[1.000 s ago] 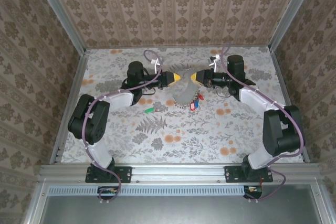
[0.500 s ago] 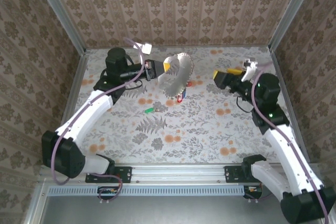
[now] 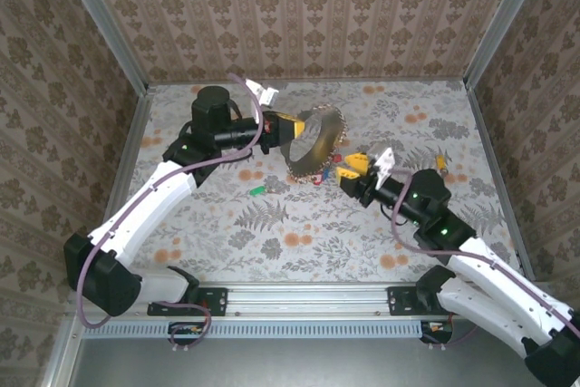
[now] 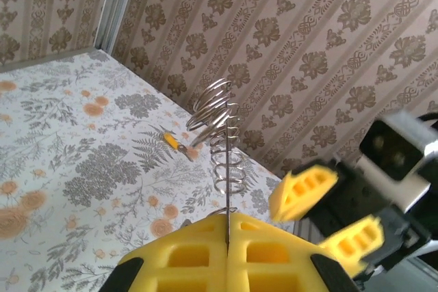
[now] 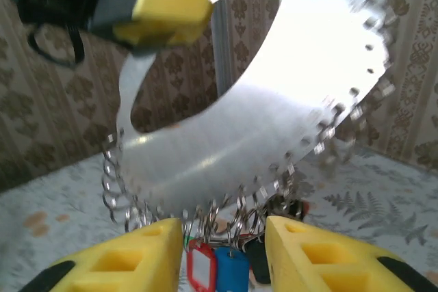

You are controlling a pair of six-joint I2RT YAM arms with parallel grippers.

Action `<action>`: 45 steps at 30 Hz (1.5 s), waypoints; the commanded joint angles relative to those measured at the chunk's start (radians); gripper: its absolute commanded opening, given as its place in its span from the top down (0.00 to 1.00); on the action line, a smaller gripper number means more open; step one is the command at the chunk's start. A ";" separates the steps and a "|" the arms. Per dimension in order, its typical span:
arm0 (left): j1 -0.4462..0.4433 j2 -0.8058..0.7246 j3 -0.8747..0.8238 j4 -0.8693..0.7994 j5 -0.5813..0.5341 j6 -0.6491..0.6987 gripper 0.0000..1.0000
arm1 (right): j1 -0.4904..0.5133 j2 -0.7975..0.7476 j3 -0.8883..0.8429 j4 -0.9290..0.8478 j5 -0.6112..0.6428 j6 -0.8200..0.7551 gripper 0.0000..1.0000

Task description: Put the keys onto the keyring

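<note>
**Left pincer (image 3: pixel 290 126) holds the keyring (image 3: pixel 322 144) aloft; two keys not yet on it**

My left pincer is clamped tight on the keyring, a pale grey band curled into a loop with small wire rings along its rim. The left wrist camera shows the band's thin edge nipped between the yellow fingers. The loop hangs above the table, toward 12 o'clock of the middle in the overhead view.

My right pincer (image 3: pixel 350 167) sits at the loop's 5 o'clock with its jaws partly apart and gripping nothing. In its wrist camera a red key (image 5: pixel 202 264), a blue key (image 5: pixel 230 269) and a darker one hang from the lowest rings, between the fingers.

I judge the job partly done. A green key (image 3: pixel 257 190) lies loose on the table at the loop's 8 o'clock, and a yellow key (image 3: pixel 441 167) lies at 3 o'clock of the right pincer. Both remain to be picked up and threaded.
</note>
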 commanded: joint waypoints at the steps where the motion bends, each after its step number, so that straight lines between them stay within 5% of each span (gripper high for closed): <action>1: 0.001 -0.057 0.022 0.073 -0.018 0.072 1.00 | 0.149 0.036 -0.043 0.165 0.248 -0.266 0.64; 8: 0.001 -0.075 0.042 0.085 -0.022 0.094 1.00 | 0.344 0.211 -0.133 0.509 0.486 -0.474 0.72; 14: 0.000 -0.078 0.047 0.098 -0.021 0.091 1.00 | 0.356 0.305 -0.127 0.630 0.544 -0.425 0.74; 22: 0.001 -0.101 0.050 0.083 -0.029 0.108 1.00 | 0.314 0.326 -0.146 0.658 0.526 -0.249 0.75; 45: -0.001 -0.132 0.041 0.087 -0.031 0.092 1.00 | 0.314 0.320 -0.102 0.626 0.378 -0.239 0.85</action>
